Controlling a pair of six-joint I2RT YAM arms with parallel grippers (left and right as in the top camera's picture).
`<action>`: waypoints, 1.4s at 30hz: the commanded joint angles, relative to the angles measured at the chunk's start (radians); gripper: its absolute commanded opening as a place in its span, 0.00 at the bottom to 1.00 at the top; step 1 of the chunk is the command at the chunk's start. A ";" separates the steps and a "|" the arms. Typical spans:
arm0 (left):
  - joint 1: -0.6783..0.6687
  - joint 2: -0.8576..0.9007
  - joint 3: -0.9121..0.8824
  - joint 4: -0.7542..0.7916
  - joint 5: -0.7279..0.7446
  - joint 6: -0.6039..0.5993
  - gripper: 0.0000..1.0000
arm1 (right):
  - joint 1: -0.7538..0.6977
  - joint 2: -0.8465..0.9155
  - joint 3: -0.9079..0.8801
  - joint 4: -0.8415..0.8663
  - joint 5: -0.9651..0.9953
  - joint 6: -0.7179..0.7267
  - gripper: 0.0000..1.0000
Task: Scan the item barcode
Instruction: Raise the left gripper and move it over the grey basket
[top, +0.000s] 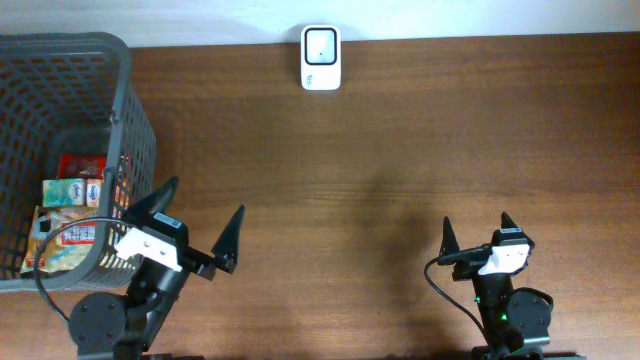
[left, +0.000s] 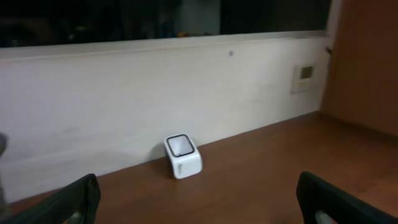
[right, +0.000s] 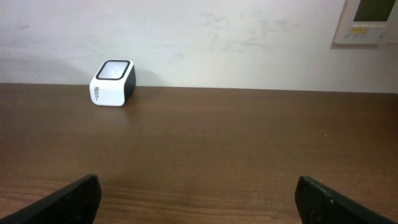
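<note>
Dark wood table (top: 400, 150) runs back to a white wall (top: 480, 15), the scanner (top: 321, 45) against it. I have nothing picked: left gripper (top: 205, 200) and right gripper (top: 476, 222) both gape empty. Next, I'd say, the left reaches into the grey basket (top: 135, 120) for a packet (top: 70, 192); its print is unreadable from here.

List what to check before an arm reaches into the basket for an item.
1. Left claw open: ok.
2. Right claw open: ok.
3. Both claws empty: ok.
4. Items lying in the basket, beside the left arm: ok.
5. Scanner standing at the far edge of the table, nothing in front of it: ok.
6. Barcode face of any item showing: cannot tell.
</note>
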 joint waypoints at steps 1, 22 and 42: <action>0.006 0.006 0.017 0.057 0.056 0.007 0.99 | -0.002 -0.006 -0.009 -0.002 0.005 0.011 0.98; 0.006 0.702 0.830 -0.929 -0.037 0.034 0.99 | -0.002 -0.006 -0.009 -0.002 0.005 0.011 0.98; 0.006 0.872 0.950 -1.161 -0.181 -0.041 0.99 | -0.002 -0.006 -0.009 -0.002 0.005 0.011 0.98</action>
